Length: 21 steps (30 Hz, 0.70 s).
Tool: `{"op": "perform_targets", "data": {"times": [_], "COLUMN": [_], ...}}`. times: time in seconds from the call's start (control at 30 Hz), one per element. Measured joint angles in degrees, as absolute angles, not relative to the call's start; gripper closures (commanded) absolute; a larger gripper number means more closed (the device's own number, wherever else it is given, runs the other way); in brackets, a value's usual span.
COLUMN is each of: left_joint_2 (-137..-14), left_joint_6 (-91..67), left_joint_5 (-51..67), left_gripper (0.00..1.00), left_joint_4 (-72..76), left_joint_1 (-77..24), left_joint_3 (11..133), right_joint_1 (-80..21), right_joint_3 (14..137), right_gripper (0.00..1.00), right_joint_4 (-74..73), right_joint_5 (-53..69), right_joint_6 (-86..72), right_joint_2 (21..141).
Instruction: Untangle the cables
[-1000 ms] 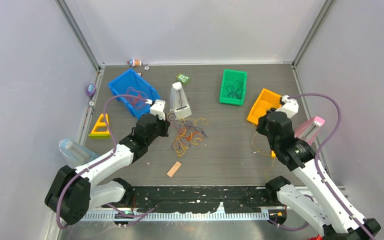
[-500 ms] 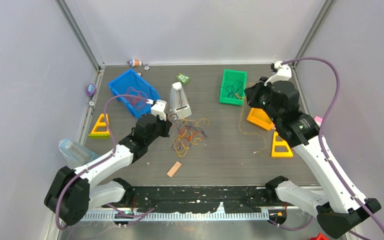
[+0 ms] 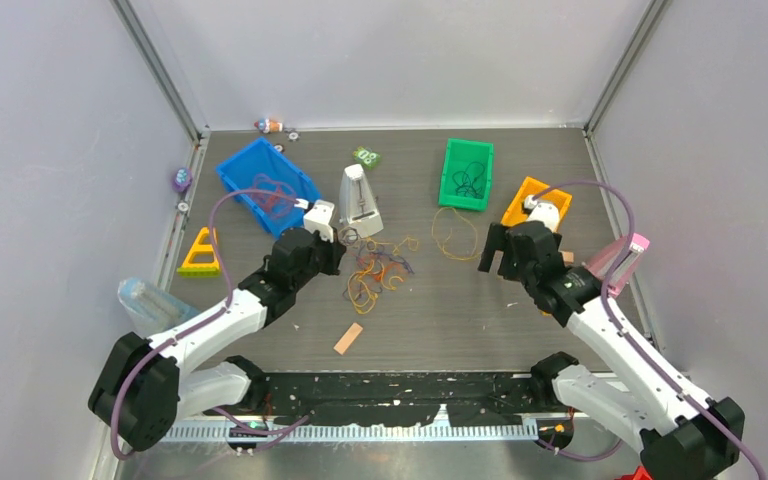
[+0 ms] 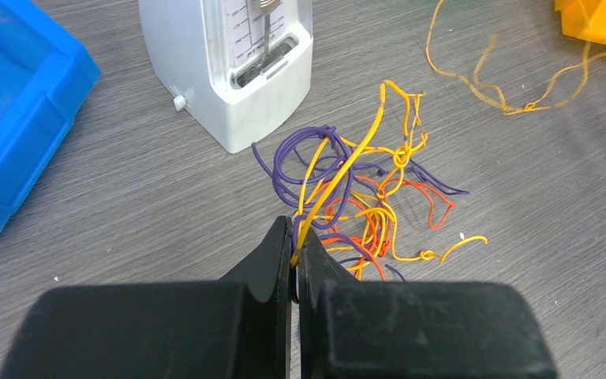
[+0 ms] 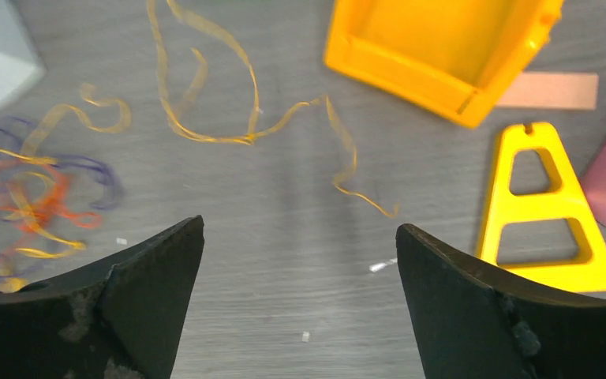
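A tangle of thin yellow, orange and purple cables (image 3: 375, 270) lies mid-table in front of a white metronome (image 3: 360, 200). My left gripper (image 3: 338, 245) sits at the tangle's left edge. In the left wrist view it (image 4: 294, 246) is shut on one yellow cable (image 4: 347, 162) that rises out of the pile (image 4: 371, 213). A separate orange-yellow cable (image 3: 452, 240) lies loose on the table right of the tangle, also seen in the right wrist view (image 5: 245, 118). My right gripper (image 3: 496, 260) hovers just right of it, open and holding nothing (image 5: 300, 227).
A blue bin (image 3: 235, 175) holding cables stands back left, a green bin (image 3: 450, 175) with dark cables back centre, an orange bin (image 3: 530, 200) beside my right arm. Yellow triangles (image 3: 200, 253) (image 5: 548, 213), a pink object (image 3: 620, 258), a clear bottle (image 3: 145, 300) and a tan strip (image 3: 348, 338) lie around.
My right gripper carried the orange-yellow cable up toward the bins, opened and let it go, then swung down and left. The cable now lies loose. My left gripper has not moved.
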State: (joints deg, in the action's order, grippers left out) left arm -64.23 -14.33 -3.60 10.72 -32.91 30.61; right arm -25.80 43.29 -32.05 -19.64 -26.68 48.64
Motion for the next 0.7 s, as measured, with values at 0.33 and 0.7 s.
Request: {"op": "perform_targets", "data": {"times": [0.33,0.7], "left_joint_2": [-64.2,-64.2], "left_joint_6": [-14.3,-14.1], "left_joint_5": [-3.3,-3.1], "left_gripper": [1.0,1.0], "left_joint_4": [10.8,10.9], "left_joint_1": [-33.0,-33.1], "left_joint_3": [30.6,30.6], "right_joint_1": [-25.0,-16.2], "right_joint_3": [38.9,39.6], "right_gripper": [0.05,0.05], "right_joint_4": [-30.7,-22.3], "right_joint_5": [-22.7,-15.7], "right_joint_6": [-25.9,-33.4], "right_joint_2": [59.1,68.7]}}
